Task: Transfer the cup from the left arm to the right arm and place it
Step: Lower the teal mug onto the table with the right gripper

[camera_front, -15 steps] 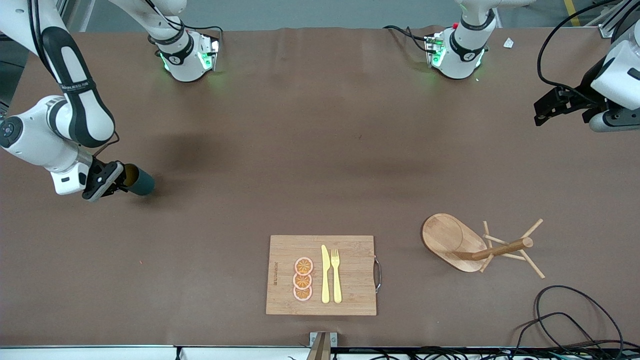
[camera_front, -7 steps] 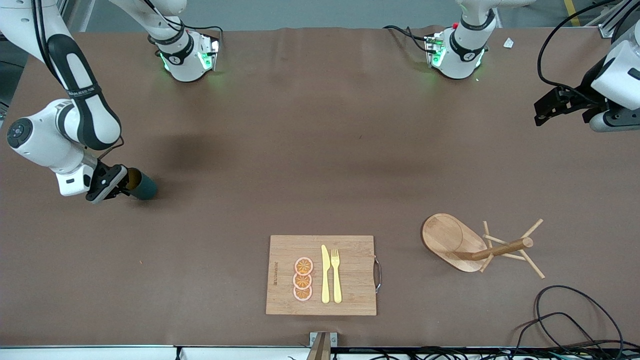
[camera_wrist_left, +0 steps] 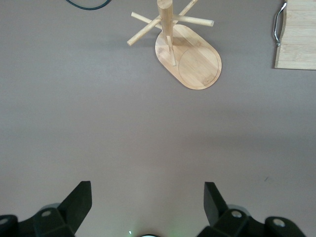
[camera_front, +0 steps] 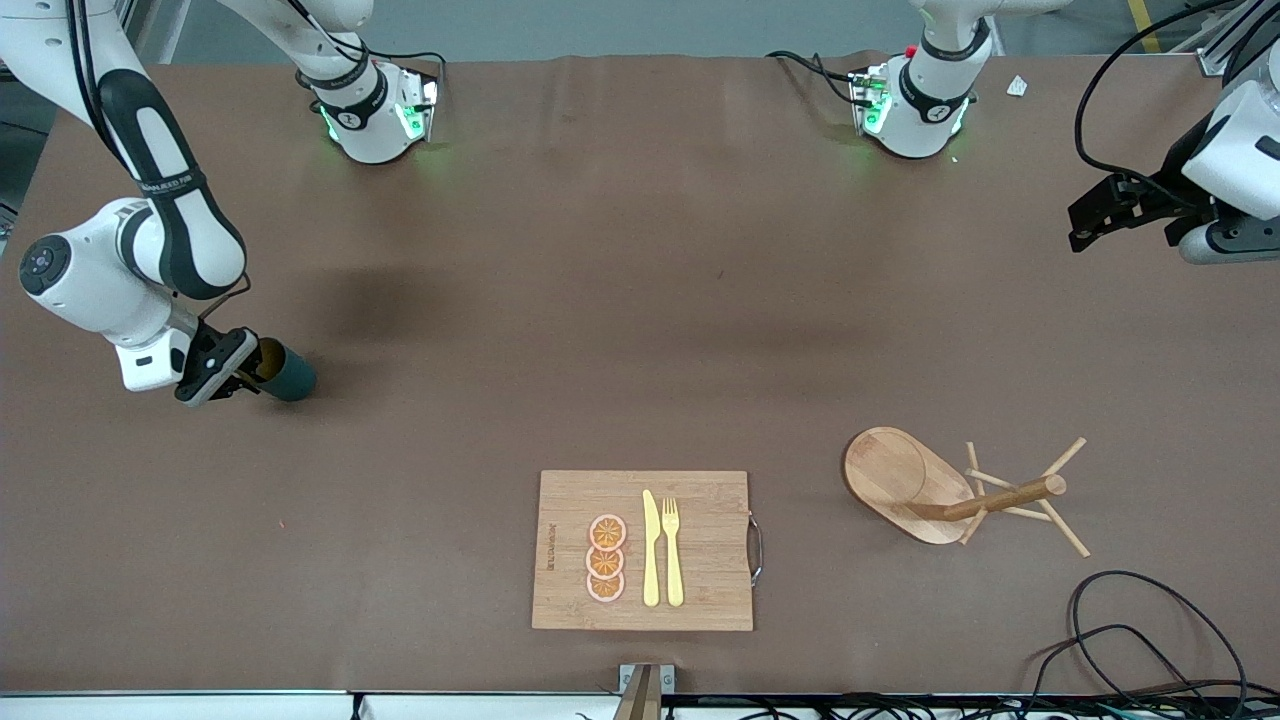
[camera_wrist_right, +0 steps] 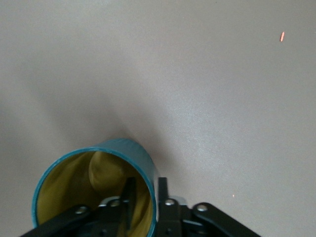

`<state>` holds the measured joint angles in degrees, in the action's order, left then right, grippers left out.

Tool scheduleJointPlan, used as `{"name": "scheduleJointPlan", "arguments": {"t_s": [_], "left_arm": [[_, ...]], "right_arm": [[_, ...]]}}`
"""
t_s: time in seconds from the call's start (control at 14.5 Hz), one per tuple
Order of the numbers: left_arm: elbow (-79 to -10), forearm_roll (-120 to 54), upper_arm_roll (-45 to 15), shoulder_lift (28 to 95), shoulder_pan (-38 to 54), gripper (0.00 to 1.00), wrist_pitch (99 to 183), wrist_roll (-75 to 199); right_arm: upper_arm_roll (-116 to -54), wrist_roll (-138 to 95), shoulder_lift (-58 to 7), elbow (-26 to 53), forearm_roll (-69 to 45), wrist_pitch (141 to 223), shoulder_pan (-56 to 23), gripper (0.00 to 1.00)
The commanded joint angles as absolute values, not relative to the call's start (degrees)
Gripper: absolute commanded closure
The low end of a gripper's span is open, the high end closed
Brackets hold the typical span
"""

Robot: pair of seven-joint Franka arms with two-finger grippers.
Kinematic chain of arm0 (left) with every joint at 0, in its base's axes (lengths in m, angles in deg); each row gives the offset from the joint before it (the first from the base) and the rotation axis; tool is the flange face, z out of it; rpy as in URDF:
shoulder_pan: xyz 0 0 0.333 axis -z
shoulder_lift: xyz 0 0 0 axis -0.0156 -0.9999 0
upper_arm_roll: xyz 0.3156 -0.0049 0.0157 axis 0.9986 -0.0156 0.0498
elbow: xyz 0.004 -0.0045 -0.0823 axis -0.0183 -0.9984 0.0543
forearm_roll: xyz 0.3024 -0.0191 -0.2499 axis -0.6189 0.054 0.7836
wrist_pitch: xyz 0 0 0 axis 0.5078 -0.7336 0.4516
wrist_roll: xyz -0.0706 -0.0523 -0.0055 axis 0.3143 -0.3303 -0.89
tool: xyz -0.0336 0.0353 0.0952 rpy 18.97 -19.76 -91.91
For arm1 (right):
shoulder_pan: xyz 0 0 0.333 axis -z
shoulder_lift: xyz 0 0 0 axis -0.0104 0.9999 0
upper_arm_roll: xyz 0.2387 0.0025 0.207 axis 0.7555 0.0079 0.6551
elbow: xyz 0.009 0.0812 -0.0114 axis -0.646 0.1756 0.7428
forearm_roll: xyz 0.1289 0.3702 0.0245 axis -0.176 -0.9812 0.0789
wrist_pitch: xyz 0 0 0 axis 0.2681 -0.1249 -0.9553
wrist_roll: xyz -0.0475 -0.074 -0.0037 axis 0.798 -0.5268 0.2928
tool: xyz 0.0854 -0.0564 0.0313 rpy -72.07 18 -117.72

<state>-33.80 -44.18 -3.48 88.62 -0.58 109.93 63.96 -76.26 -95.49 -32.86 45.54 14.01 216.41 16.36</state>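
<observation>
Cup [camera_front: 283, 374] on brown table [camera_front: 620, 330] at right arm's end, mouth up. Right gripper [camera_front: 232, 372] fingers [camera_wrist_right: 129, 197] straddle rim, one inside, one outside. Left gripper [camera_front: 1085, 222] waits aloft, fingers [camera_wrist_left: 79, 200] wide, empty.

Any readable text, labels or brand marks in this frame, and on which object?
Dark band on the right arm's link: white lettering, too small to read.
Rectangular bamboo cutting board: a dark burned-in mark along one edge, too small to read.
Nothing else carries text.
</observation>
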Motion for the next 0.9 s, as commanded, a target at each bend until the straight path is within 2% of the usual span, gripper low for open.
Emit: {"name": "scheduleJointPlan", "arguments": {"t_s": [0.0,0.07,0.34,0.55,0.83], "left_arm": [[-32.7,-43.6,-3.8,88.4,-1.2,0.00,109.5,63.5],[-32.7,-43.7,-3.8,88.4,-1.1,0.00,109.5,63.5],[-32.7,-43.9,-3.8,88.4,-1.2,0.00,109.5,63.2],[-32.7,-44.0,-3.8,88.3,-1.0,0.00,109.6,63.2],[-32.7,-44.0,-3.8,88.3,-1.0,0.00,109.7,63.2]], "right_arm": [[-75.5,-97.2,-33.7,47.0,12.0,217.5,16.9,0.12],[-75.5,-97.0,-33.7,47.0,12.0,217.2,17.0,0.01],[-75.5,-95.6,-34.0,43.4,11.2,209.3,17.5,0.00],[-75.9,-89.0,-34.2,35.9,10.8,200.2,17.4,0.00],[-76.0,-73.6,-34.6,28.2,11.5,193.7,16.8,0.00]]}}
